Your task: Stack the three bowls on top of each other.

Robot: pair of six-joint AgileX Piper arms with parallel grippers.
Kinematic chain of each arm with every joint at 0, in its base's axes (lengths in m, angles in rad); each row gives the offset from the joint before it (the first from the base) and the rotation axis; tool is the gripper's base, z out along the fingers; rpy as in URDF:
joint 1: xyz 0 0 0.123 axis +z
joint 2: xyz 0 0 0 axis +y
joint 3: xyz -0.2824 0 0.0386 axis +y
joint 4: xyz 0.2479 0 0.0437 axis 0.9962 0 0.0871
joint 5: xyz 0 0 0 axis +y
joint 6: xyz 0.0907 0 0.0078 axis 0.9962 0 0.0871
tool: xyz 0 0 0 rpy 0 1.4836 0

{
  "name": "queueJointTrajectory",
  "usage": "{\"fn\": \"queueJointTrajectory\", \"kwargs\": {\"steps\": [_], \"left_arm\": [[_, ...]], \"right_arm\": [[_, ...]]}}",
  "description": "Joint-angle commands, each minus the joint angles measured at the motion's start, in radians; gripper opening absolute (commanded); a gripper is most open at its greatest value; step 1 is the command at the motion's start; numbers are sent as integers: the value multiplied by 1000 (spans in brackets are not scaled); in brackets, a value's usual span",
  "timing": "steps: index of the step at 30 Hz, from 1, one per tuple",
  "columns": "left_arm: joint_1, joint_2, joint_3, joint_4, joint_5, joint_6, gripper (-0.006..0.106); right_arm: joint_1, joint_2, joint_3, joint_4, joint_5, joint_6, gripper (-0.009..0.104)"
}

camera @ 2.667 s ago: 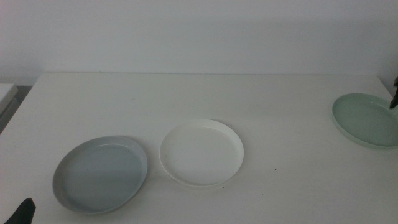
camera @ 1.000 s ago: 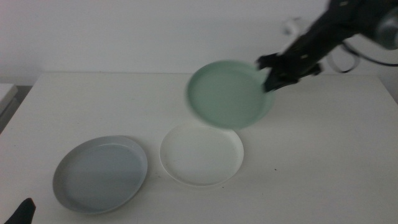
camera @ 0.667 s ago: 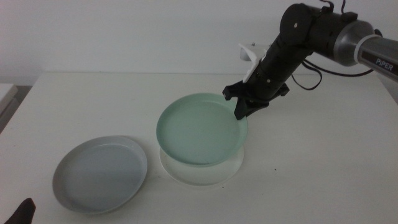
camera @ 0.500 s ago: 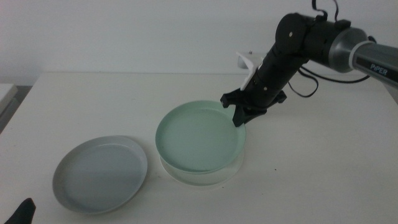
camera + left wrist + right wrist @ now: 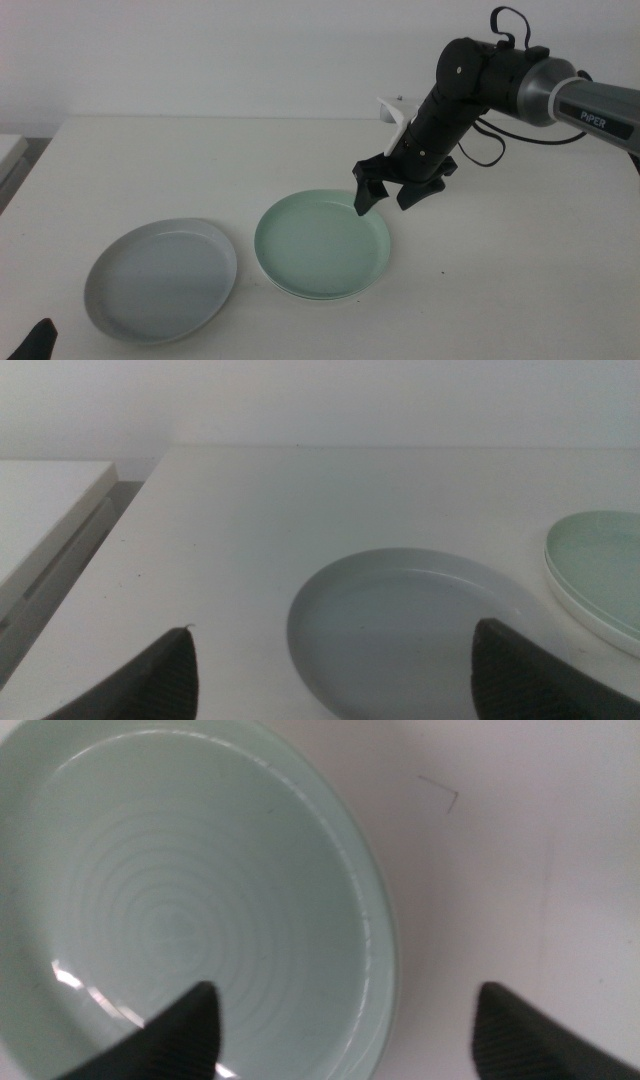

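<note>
The mint green bowl rests on the white bowl at the table's centre; only a thin white rim shows under it. My right gripper hangs open just above the green bowl's far right rim, touching nothing. In the right wrist view the green bowl fills the left part of the frame, reaching past the left jaw of that gripper. The pale grey-blue bowl lies alone to the left. My left gripper waits at the bottom left corner, its jaws open before the grey-blue bowl.
The white table ends at its left edge, where a lower white ledge stands beside it. A black cable loops off the right arm.
The right arm brought the green bowl in from the far right, lowered it onto the white bowl, let go and rose a little. The left arm and grey-blue bowl stayed still.
</note>
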Motion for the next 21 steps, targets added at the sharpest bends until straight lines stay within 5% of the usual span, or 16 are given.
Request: {"fn": "queueJointTrajectory", "kwargs": {"steps": [1, 4, 15, 21], "left_arm": [[0, -4, 0, 1, -14, -1, 94], [0, -4, 0, 1, -14, -1, 94], [0, -4, 0, 1, -14, -1, 94], [0, -4, 0, 1, -14, -1, 94]], "right_arm": [[0, -34, -23, 5, 29, -12, 75], [-12, -115, -33, 2, 71, -28, 88], [-78, -694, 70, -25, 76, -187, 89], [-78, -1059, 388, 73, -72, -275, 89]]}}
